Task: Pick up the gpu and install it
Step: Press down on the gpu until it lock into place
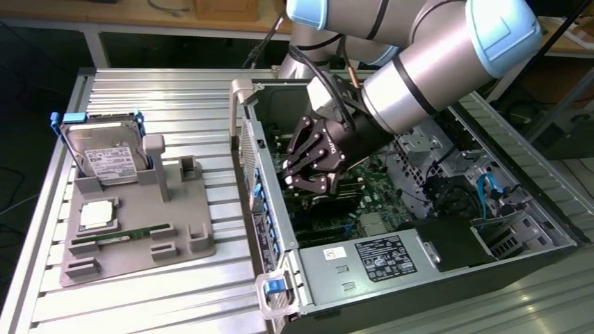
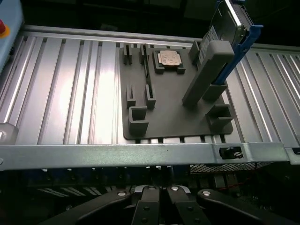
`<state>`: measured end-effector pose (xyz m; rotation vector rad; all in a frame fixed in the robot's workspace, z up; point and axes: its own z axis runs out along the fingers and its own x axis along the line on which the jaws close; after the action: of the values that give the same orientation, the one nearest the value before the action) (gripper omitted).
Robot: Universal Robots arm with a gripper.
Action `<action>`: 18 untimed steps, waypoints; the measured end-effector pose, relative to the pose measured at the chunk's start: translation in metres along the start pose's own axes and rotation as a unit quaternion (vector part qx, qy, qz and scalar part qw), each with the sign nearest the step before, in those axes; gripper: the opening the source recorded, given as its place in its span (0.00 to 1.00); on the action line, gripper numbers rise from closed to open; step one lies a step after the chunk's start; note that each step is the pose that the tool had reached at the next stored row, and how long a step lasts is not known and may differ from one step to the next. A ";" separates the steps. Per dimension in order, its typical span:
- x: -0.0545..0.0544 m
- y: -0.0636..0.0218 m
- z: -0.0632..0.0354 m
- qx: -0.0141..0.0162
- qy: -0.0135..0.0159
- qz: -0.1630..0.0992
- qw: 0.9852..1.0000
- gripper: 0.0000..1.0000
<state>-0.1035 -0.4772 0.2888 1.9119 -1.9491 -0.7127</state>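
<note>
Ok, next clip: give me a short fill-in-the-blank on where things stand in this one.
1. The gripper is down inside the open computer ____, over the green motherboard.
2. The hard drive stands upright in a ____ frame on the grey holder.
3. The slim RAM stick lies on the grey ____.
4. The gripper's jaws are ____.

Missing words: case; blue; holder; shut
</note>
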 end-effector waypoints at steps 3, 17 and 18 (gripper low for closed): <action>0.000 -0.0032 0.0006 -0.001 0.000 0.000 1.000 0.11; 0.001 -0.0063 0.0053 -0.001 0.000 0.000 1.000 0.11; 0.001 -0.0064 0.0053 -0.001 0.000 0.000 1.000 0.11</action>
<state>-0.1011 -0.4772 0.2808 1.9100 -1.9476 -0.7144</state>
